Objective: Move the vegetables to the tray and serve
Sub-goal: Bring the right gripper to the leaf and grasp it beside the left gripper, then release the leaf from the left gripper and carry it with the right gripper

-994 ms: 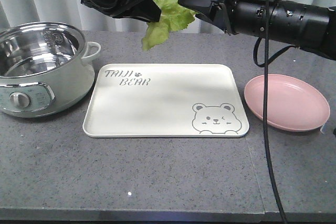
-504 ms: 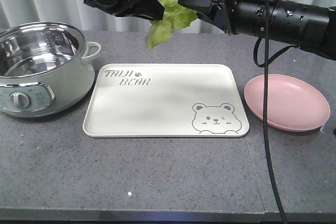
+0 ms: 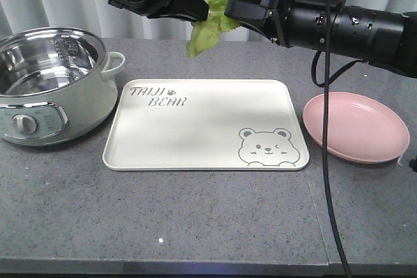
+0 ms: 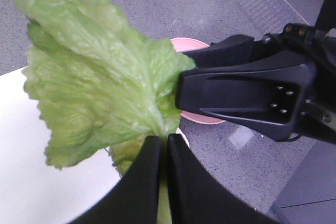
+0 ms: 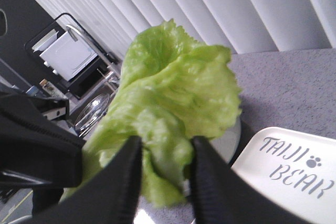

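Jaws of the left gripper point(image 4: 166, 144) are pressed almost together, pinching the stem end of the lettuce leaf point(image 3: 201, 37), as the left wrist view shows. The right gripper point(image 5: 165, 150) meets the leaf from the opposite side. Its jaws stand partly spread with crumpled leaf filling the gap and touching both fingers point(image 5: 121, 182); whether they squeeze it I cannot tell. In the front view the two black arms reach in from either side and their tips nearly meet at the leaf, which hangs in the air above the far part of the grey bench point(image 3: 195, 219), clear of the cream tray point(image 3: 195, 128). That tray lies flat between a steel-lined pot point(image 3: 52, 83) and a round pink plate point(image 3: 355, 125).
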`<state>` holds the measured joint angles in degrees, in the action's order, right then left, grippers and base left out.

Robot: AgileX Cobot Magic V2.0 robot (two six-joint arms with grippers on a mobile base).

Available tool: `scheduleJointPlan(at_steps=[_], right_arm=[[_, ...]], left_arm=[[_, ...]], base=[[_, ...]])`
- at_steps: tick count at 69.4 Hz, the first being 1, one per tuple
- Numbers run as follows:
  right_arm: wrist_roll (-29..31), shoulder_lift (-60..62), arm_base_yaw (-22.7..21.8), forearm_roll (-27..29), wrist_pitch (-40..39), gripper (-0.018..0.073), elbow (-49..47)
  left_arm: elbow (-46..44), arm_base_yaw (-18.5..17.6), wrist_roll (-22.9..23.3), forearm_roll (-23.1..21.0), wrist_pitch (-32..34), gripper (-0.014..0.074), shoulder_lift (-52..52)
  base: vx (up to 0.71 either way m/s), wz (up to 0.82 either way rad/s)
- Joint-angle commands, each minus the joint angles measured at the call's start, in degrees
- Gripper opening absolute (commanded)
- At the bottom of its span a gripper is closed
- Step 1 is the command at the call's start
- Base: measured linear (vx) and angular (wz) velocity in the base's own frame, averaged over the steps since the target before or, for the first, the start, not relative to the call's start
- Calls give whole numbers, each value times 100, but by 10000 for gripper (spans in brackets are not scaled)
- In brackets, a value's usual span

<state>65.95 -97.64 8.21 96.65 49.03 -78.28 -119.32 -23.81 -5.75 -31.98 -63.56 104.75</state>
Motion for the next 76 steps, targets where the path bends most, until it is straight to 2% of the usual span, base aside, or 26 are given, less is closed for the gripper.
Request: scheduleJointPlan(at_steps=[1,4,32,43,58,66,76], right_arm=[[126,204,-7,582,287,28,-192],[165,204,-7,582,309,-15,-192],[434,338,-26,582,131,-5,-192],[434,531,-26,582,-271,-4,-192],[434,841,-26,582,-811,-4,-192],[426,959,-87,498,-1070,-4,-192],[126,1133,-653,312,-1037,-4,-187]], left_arm=[[-183,-38,-12,-291,352,-8,-288],[-183,-38,-12,-291,348,-8,-288],[-183,-38,-191,-260,332,18,-288],[-183,-38,-186,-260,332,123,-292],[-183,-38,-181,-260,319,322,-319],[-188,-38,-181,-170,251,367,-390],[-188,-38,-73,400,171,370,-594]], base=[[0,0],[0,0],[0,0],[0,0],[0,0],[0,0],[0,0]])
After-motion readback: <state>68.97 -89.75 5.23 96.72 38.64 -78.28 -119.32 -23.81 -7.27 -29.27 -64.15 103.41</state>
